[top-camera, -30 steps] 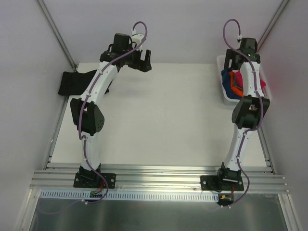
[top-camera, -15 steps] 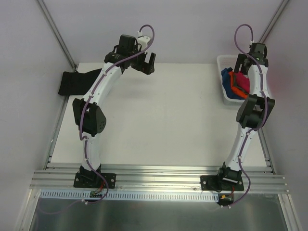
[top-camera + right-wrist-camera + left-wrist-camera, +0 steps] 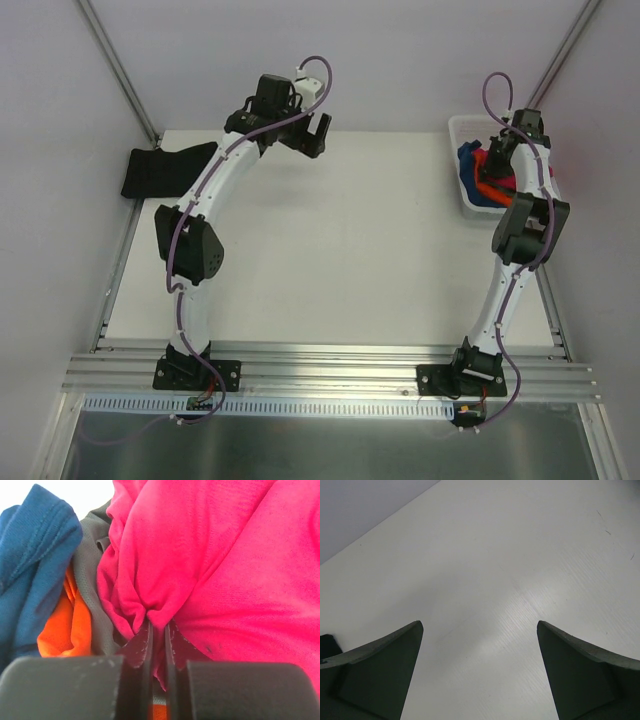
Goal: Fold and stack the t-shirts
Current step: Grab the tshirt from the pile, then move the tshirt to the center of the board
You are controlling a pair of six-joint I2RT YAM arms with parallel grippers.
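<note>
Pink t-shirt (image 3: 225, 555) pinched in right gripper (image 3: 158, 630) (left gripper (image 3: 480, 625) spread wide, idle): lift slowly, straight up, clear of basket (image 3: 458, 130).

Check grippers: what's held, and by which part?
Right gripper is shut on a bunched fold of the crimson-pink t-shirt, in the basket pile. Left gripper is open above the table, holding nothing.

The crimson-pink t-shirt (image 3: 225, 570) is soft, matt, creased cloth; the surface (image 3: 520, 570) is smooth, white and faintly glossy.
</note>
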